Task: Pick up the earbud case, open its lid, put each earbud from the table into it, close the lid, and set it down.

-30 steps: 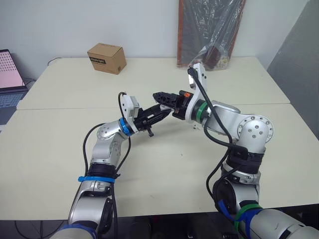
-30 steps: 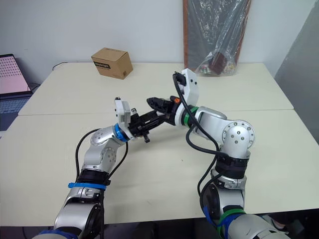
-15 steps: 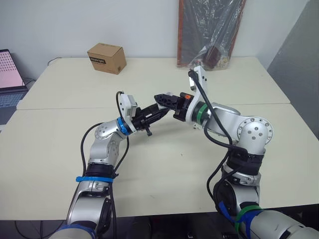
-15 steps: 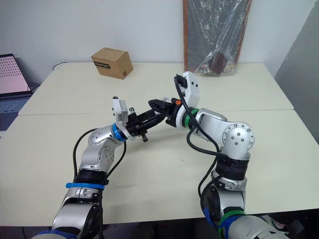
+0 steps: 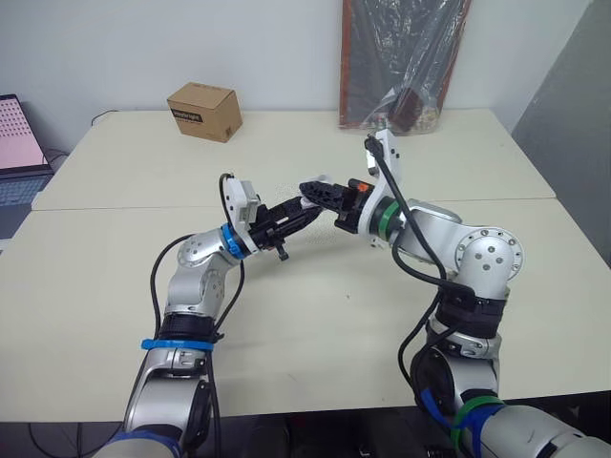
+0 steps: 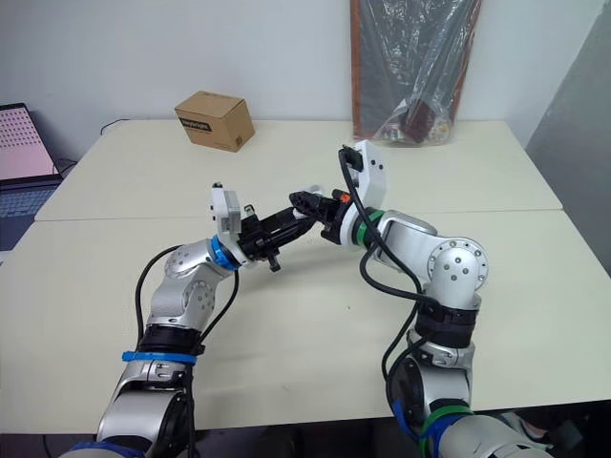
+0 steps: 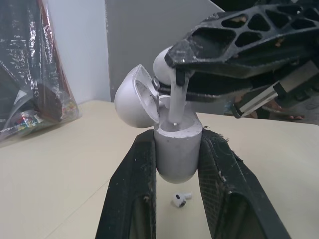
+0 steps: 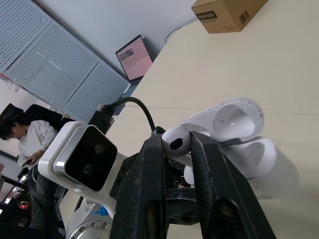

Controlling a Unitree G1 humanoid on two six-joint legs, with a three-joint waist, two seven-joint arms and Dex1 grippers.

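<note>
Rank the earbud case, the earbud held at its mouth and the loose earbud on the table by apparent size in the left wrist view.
1. earbud case: largest.
2. held earbud: mid-sized.
3. loose earbud: smallest, but it lies farther from the camera, so its small look is partly distance.

Above the middle of the table (image 5: 315,315), the earbud case (image 7: 177,154) sat between the left gripper's (image 5: 291,215) fingers, with one earbud (image 7: 175,102), pinched in the right gripper (image 5: 315,189) from the right, standing stem-down at its open top. A second earbud (image 7: 182,199) lay on the table below the case. A cardboard box (image 5: 203,111) stood at the far left, a plastic bag (image 5: 406,57) leaned behind the far right edge, and a laptop (image 5: 19,143) sat beyond the left edge.
</note>
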